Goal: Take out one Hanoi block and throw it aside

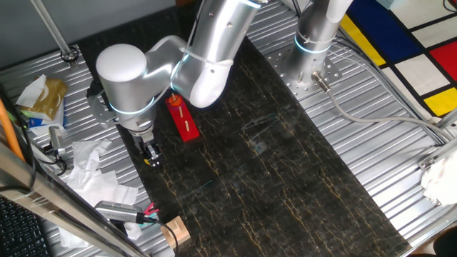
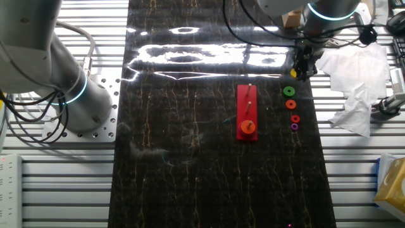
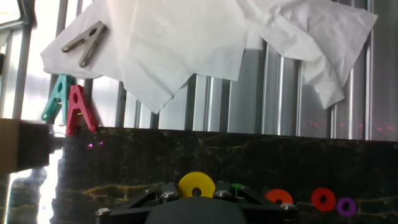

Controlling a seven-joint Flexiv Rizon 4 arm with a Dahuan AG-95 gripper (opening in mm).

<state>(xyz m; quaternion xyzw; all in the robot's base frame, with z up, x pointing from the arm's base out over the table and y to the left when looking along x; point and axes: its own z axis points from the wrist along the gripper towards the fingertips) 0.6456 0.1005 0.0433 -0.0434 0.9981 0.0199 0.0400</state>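
Gripping Hanoi block [image 3: 196, 184], rings [image 3: 279, 198] beside, tissue [image 3: 186, 37] behind

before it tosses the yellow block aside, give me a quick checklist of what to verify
1. Hanoi block sits at the pincer tips: ok in the hand view.
2. Firm grip: ok, the block is held between the fingertips.
3. Block clear of the red peg base: ok.
4. Green ring, orange ring, red ring and purple ring lie in a row near the mat edge: ok.
5. Landing area: not ok, crumpled paper beside the mat.
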